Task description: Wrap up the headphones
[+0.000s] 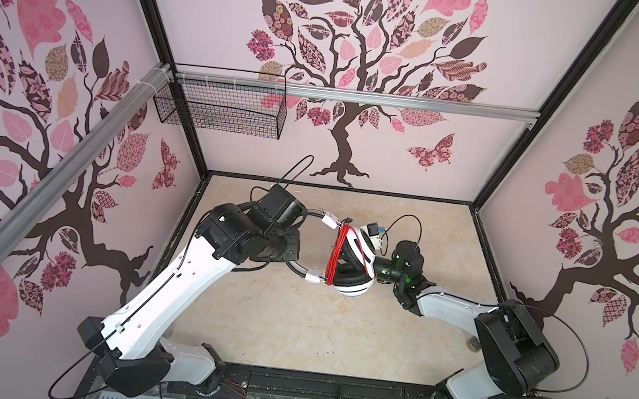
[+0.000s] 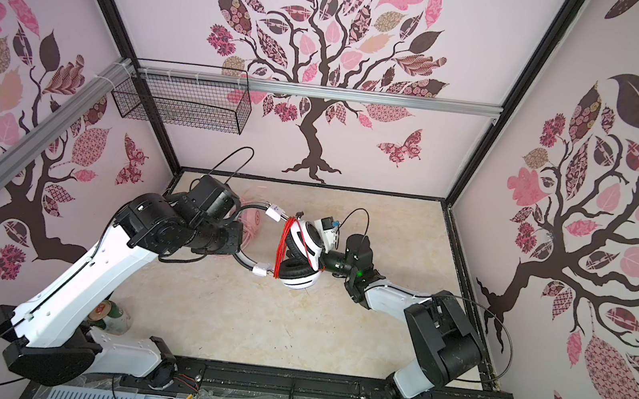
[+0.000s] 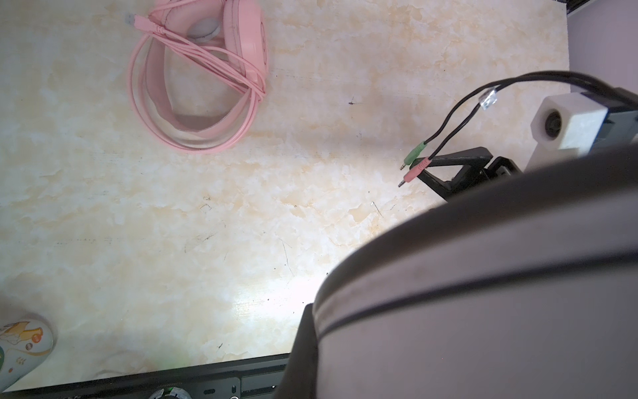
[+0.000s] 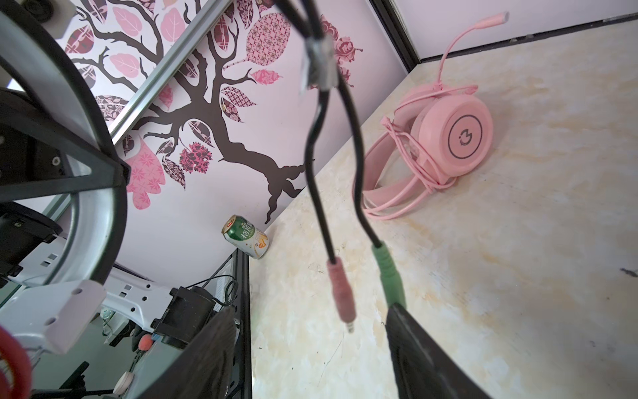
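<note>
We see white-and-black headset (image 1: 356, 255) held above worktop (image 1: 293, 323) middle, red cable (image 1: 338, 253) wound round it. Left claw (image 4: 96, 162) clenched on its headband. Right claw (image 4: 310, 362) released, jack plugs (image 4: 345, 293) dangling between its fingers. Pink headset (image 4: 448, 138) lies toward far left corner, cable wrapped.

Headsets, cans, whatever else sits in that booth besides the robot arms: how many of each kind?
Headsets: 2 (pink headset, white-and-black headset)
Drink cans: 1 (drink can)
Wire baskets: 1 (black wire basket)
Total: 4
</note>
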`<action>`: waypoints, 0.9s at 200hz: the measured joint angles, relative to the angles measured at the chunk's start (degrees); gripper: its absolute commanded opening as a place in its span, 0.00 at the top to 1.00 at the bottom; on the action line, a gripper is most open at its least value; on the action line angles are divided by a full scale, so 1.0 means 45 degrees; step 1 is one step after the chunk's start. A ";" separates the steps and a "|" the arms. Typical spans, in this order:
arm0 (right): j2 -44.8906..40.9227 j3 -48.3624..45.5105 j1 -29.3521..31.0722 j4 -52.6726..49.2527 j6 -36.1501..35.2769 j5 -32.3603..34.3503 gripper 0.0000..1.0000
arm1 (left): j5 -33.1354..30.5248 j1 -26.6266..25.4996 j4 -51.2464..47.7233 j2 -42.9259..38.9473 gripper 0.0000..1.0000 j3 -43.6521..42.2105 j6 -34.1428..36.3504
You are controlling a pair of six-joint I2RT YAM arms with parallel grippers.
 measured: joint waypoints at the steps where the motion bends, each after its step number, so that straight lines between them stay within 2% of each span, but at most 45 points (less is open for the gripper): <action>1: 0.0019 0.0000 -0.0005 0.0029 -0.0005 0.0000 0.29 | 0.0005 0.0000 0.0000 0.0000 1.00 0.0000 0.0000; 15: 0.0170 0.0000 0.0000 0.0165 -0.0136 0.0000 0.31 | 0.0063 0.0000 0.0000 0.0000 1.00 0.0000 -0.0005; 27: 0.0287 0.0000 -0.0005 0.0311 -0.0219 -0.0019 0.37 | 0.0092 0.0000 0.0000 0.0000 1.00 0.0005 0.0000; 72: 0.0602 -0.0010 0.0005 0.1209 0.0223 -0.0636 0.72 | 0.0102 0.0000 0.0000 0.0000 1.00 0.0005 -0.0005; 103: 0.0690 -0.0423 0.0165 0.2171 0.0845 -0.0908 0.79 | 0.0010 0.0000 0.0000 0.0000 1.00 0.0005 -0.0015; 140: 0.0690 -0.1297 0.0631 0.2739 0.1545 -0.0860 0.97 | -0.0393 0.0000 0.0117 -0.0010 1.00 -0.0049 -0.0636; 180: 0.0471 -0.1977 0.1345 0.2492 0.2438 0.0005 1.00 | 0.0452 -0.0005 0.2467 -0.0845 1.00 -0.2788 -0.3075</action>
